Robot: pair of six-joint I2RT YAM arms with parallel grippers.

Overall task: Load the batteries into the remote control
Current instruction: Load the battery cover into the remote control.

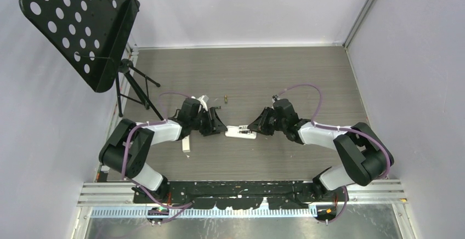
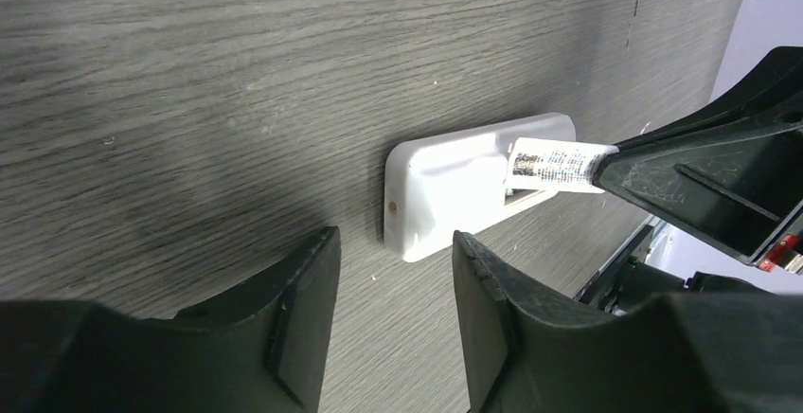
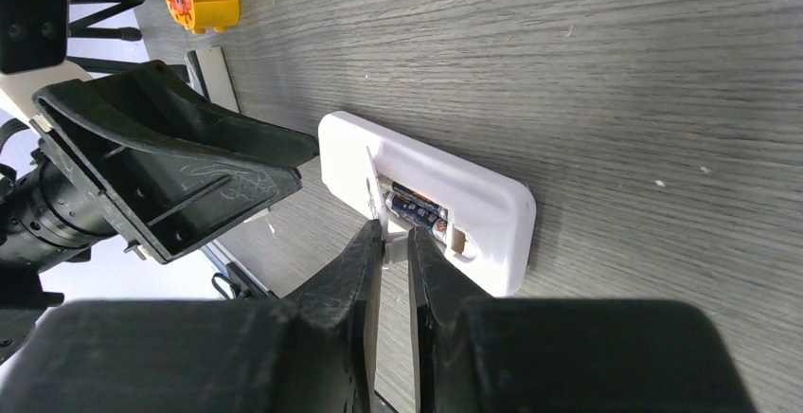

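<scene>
- Your right hand [image 3: 393, 235] is pinched nearly closed on the white battery [image 2: 554, 165] cover, which sits at the open compartment of the remote [image 2: 440, 186].
- Your left hand [image 2: 393, 238] is partly open and holds nothing; it hovers just beside the remote's other end.
- The remote lies on the table [image 1: 307, 74], midway between its left and right edges.
- A battery [image 1: 225, 99] lies loose, nearer the far edge.

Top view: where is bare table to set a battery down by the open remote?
Bare: the near strip between the remote and the arms' base rail, and the wide far-right stretch beyond the right arm. Crowded: at the remote, with jaws at both its ends.
</scene>
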